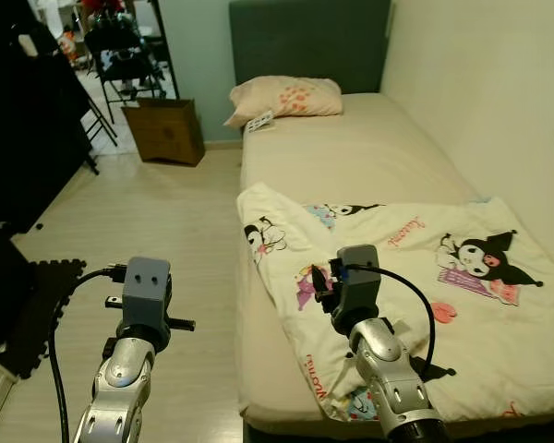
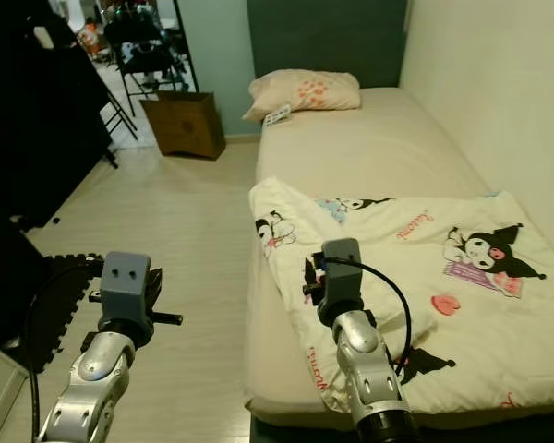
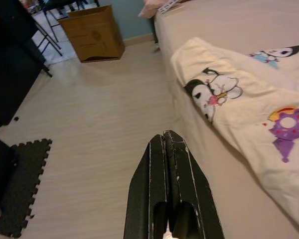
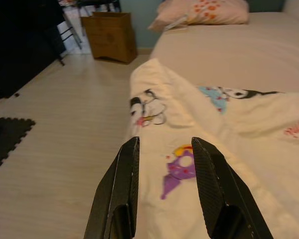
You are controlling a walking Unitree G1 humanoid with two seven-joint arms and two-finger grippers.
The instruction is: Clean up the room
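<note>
Take the bed (image 1: pixel 369 157) as your reference. Farthest to its left, a black foam mat (image 1: pixel 46 286) lies on the wooden floor, and beyond it a cardboard box (image 1: pixel 166 129) stands near the bed's head corner. Both matter if you step sideways: I'd judge the mat's edge could catch a foot, and the box narrows the way toward the head end.

Your left gripper (image 3: pixel 168 164) hangs over the floor just left of the bed's side edge, its fingers pressed together and empty. If you swing that arm in toward the mattress as it is, it will likely shove the fabric rather than take it.

The cartoon-print blanket (image 1: pixel 415 277) lies rumpled across the foot half of the bed, one corner (image 1: pixel 258 198) folded up near the left edge and some cloth draping over that edge. Your right gripper (image 4: pixel 165 164) hovers above it near the purple print, fingers (image 4: pixel 122 179) spread and holding nothing. Close here and you'll probably pinch a mid-sheet fold, not a hem, so a pull would bunch the blanket or drag it off the side. The cable on that wrist could also snag loose cloth.

The pillow (image 1: pixel 286 97) sits at the head, well apart from both grippers.
</note>
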